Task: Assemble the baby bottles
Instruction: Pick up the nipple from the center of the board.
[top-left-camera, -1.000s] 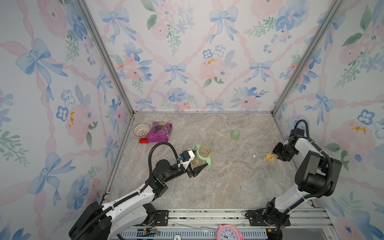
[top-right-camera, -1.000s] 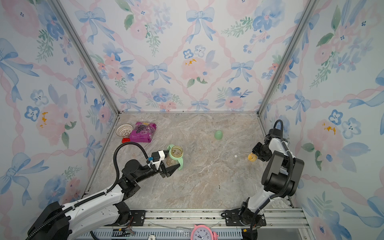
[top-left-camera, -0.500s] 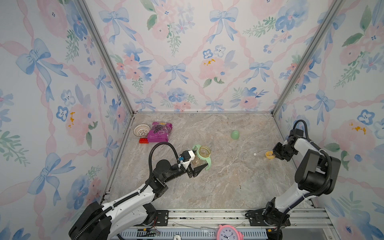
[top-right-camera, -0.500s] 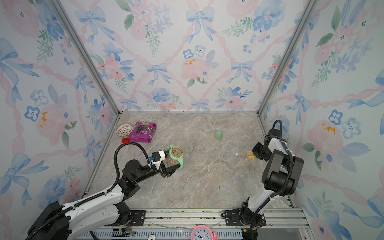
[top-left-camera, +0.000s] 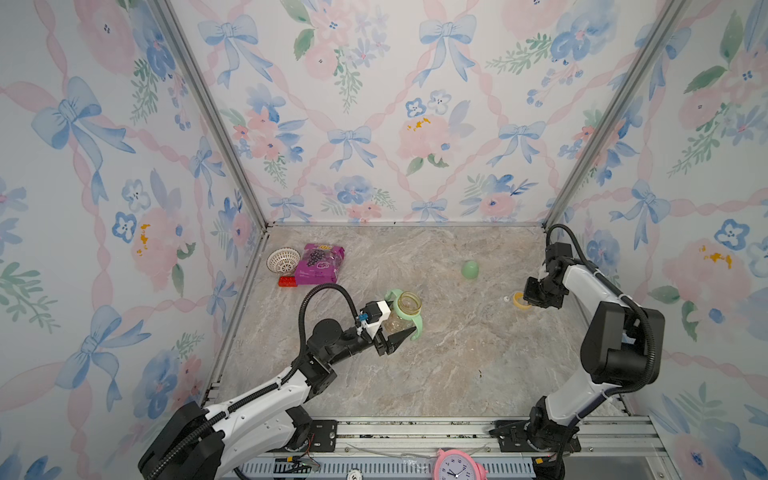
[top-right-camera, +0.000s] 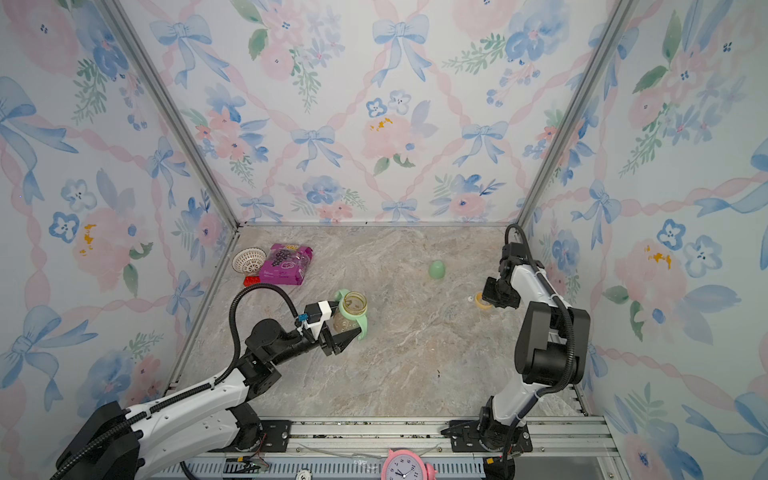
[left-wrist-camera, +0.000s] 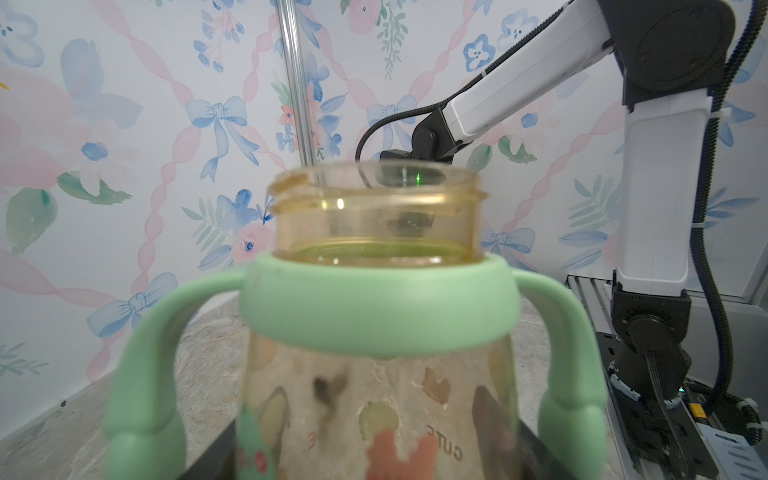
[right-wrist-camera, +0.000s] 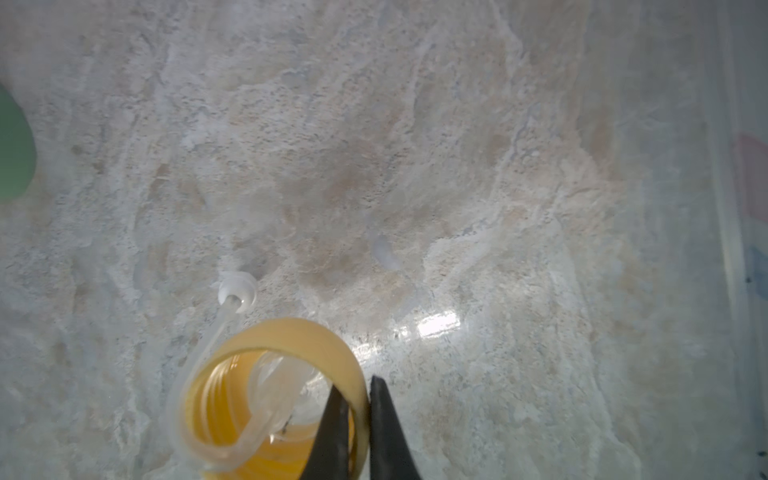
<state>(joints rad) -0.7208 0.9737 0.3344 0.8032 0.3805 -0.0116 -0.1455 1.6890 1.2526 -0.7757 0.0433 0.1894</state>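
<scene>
The left gripper (top-left-camera: 398, 332) is clamped around the lower part of the clear amber jar body (top-left-camera: 406, 306), which is held upright and open-mouthed above the marble floor (top-left-camera: 436, 374), left of its middle. The pale green two-handled ring (left-wrist-camera: 378, 309) sits around the jar's neck just under the threaded rim, with one handle curving down on each side; the left wrist view shows cartoon prints on the jar's wall and a black finger (left-wrist-camera: 492, 419) pressed against it low down. Well to the right of the jar, close to the right wall, the right gripper (right-wrist-camera: 355, 388) is pressed together on the wall of the yellow collar (right-wrist-camera: 291, 332), one black finger inside the ring and one outside. The collar is held tilted just above the floor and carries a clear silicone piece (right-wrist-camera: 266, 399) inside it, from which a thin clear tube runs to a small white knob (right-wrist-camera: 237, 291) lying on the floor just beside it. In both top views the pale green dome cap (top-left-camera: 470, 269) lies alone behind and to the right of the jar, between the jar and the collar but nearer the back wall. Behind and to the left of the jar, in the far corner, a purple snack packet (top-left-camera: 320, 264) lies touching a white lattice basket (top-left-camera: 282, 259), with a small red brick (top-left-camera: 288, 281) just in front of them.
</scene>
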